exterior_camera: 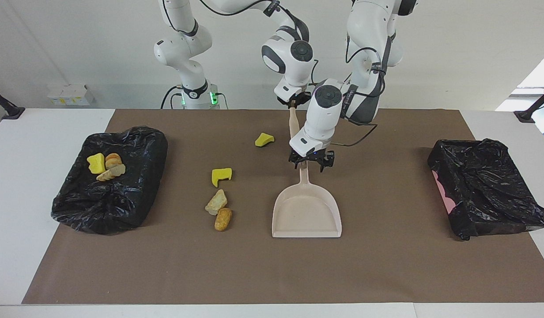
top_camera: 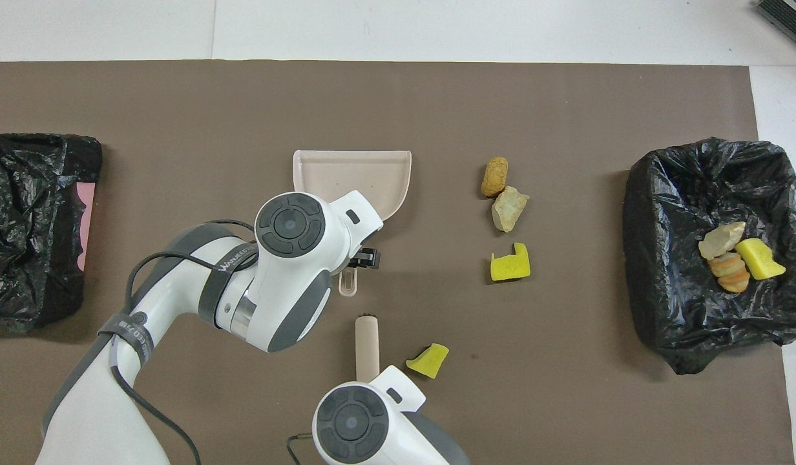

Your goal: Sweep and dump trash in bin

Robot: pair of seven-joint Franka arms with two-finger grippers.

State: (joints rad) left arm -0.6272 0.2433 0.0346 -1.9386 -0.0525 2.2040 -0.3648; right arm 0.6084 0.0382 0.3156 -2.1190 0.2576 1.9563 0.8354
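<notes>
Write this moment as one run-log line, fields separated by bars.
left gripper: at dustpan handle | right gripper: shut on brush | trash: four loose pieces on mat | bin: some inside

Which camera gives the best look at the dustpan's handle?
The facing view: there the dustpan handle runs clear from the pan up to the left gripper at its top end. In the overhead view the left arm covers most of it; only its tip shows.

The left arm (top_camera: pixel 288 271) hides most of the dustpan's handle (top_camera: pixel 348 284); the brush's bristles (exterior_camera: pixel 293 132) cannot be made out.
</notes>
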